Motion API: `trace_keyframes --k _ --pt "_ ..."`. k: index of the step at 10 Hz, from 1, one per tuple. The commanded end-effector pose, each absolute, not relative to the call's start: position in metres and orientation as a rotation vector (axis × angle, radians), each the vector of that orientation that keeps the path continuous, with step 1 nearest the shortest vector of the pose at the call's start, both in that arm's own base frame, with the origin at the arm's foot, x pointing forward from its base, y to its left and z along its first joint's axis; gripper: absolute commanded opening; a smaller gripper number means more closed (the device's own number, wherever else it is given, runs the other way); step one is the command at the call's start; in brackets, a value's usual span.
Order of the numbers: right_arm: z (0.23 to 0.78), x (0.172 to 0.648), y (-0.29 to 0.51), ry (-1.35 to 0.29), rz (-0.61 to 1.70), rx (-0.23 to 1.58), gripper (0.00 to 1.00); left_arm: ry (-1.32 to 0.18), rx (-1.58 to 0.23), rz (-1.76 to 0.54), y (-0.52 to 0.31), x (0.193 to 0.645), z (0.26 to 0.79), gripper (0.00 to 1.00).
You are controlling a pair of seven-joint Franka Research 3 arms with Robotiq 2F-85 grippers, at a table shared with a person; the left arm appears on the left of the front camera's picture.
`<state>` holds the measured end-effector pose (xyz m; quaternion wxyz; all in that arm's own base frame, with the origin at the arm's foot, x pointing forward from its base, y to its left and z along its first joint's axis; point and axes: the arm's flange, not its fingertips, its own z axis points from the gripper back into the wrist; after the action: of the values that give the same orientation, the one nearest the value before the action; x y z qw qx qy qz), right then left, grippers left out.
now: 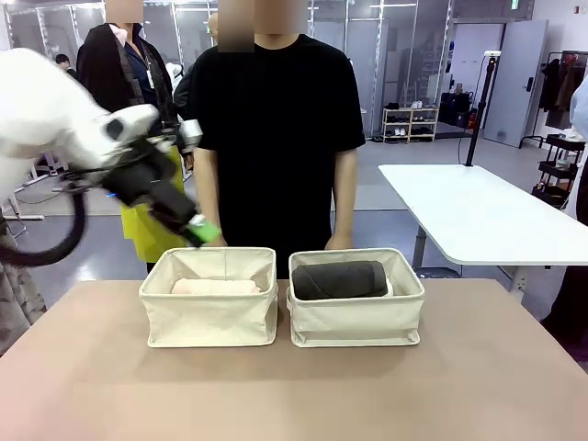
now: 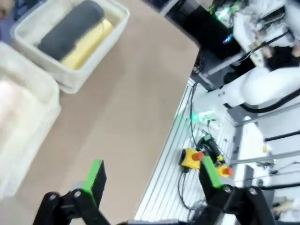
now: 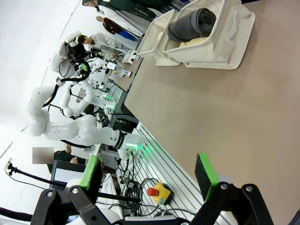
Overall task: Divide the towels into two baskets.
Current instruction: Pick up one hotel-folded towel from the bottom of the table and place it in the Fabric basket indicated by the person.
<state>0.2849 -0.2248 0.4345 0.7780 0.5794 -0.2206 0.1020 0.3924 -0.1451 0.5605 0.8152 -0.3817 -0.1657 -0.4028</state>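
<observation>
The left tool, fingers spread and empty, is moving high above the table, on the near side of the left basket (pink towel inside); descending carelessly, it risks snagging the soft rim.

Robot: glossy white rounded left arm | black gripper with bright green pads | thick black cable looping below | Person: black short-sleeved T-shirt

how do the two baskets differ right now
The left basket shows a pale pink towel lying low inside; the right basket holds a dark grey towel stacked above a yellow towel, nearly reaching its rim. Both are cream fabric bins, standing side by side.
</observation>
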Motion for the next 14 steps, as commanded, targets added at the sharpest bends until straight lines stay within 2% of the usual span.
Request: trace_keyframes --k 1,4,8,9,12,14 --pt "0.436 0.284 -0.223 -0.501 0.228 1.264 1.0 -0.378 -0.873 -0.809 -0.096 0.375 0.545 1.0" --pt "0.436 0.284 -0.223 -0.501 0.228 1.264 1.0 -0.445 -0.917 -0.551 -0.002 0.333 0.519 1.0" --pt "0.436 0.284 -0.223 -0.501 0.228 1.264 1.0 -0.655 -0.97 -0.199 0.092 0.263 0.477 1.0" --pt "0.436 0.284 -0.223 -0.501 0.228 1.264 1.0 -0.617 -0.956 -0.137 0.103 0.251 0.47 1.0" --pt "0.436 0.284 -0.223 -0.501 0.228 1.264 1.0 -0.622 -0.915 -0.092 0.111 0.245 0.479 1.0" --pt "0.436 0.284 -0.223 -0.501 0.228 1.264 1.0 -0.669 -0.869 0.019 0.127 0.227 0.485 1.0"
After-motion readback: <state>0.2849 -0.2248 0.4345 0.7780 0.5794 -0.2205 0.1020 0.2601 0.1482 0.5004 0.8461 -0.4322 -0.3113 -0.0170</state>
